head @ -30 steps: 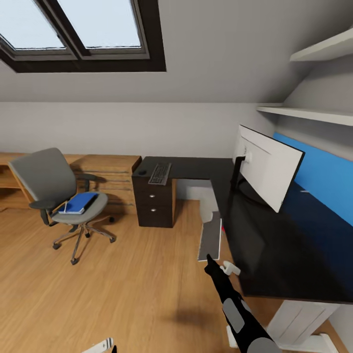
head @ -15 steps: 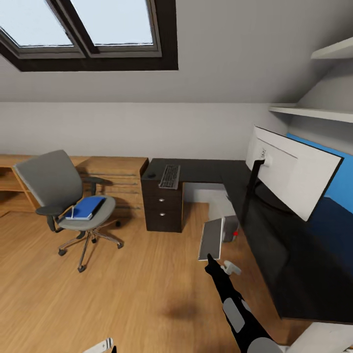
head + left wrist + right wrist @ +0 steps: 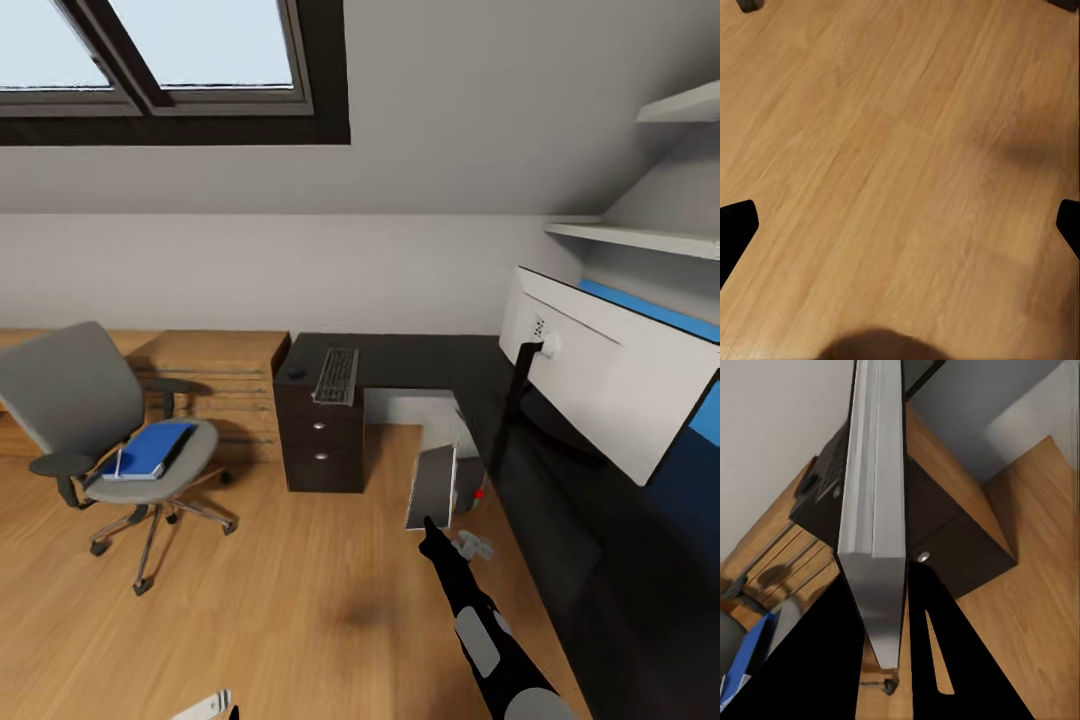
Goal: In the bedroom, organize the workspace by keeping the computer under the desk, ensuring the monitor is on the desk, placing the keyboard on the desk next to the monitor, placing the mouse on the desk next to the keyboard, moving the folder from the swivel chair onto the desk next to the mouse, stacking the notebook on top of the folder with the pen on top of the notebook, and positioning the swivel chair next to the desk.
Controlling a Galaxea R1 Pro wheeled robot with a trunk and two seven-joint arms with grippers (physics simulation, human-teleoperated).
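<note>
Head view: the right gripper (image 3: 428,522) is closed on the near edge of a flat grey slab (image 3: 432,486), which stands upright above the wood floor (image 3: 250,600), just left of the desk (image 3: 420,352). Right behind the slab, at the desk edge, there is a grey box with a small red light, the computer (image 3: 467,478). The monitor (image 3: 600,385) stands on the right wing of the desk and turns its white back to the camera. The keyboard (image 3: 337,375) and the small dark mouse (image 3: 294,374) lie on the far left end, over the black drawer unit (image 3: 320,445). The swivel chair (image 3: 100,415) is well apart to the left. On its seat lies the blue folder (image 3: 150,448) with a thin pale pen (image 3: 118,462) at its left edge. The notebook I cannot tell.

Left wrist view: the left gripper (image 3: 900,225) is wide open with nothing between the fingers, above the bare floor.

Right wrist view: the slab (image 3: 877,472) shows its thin edge, clamped between both dark fingers (image 3: 817,660). Beyond it are the drawer unit (image 3: 960,540), the mouse (image 3: 810,484) and a corner of the folder (image 3: 750,656).
</note>
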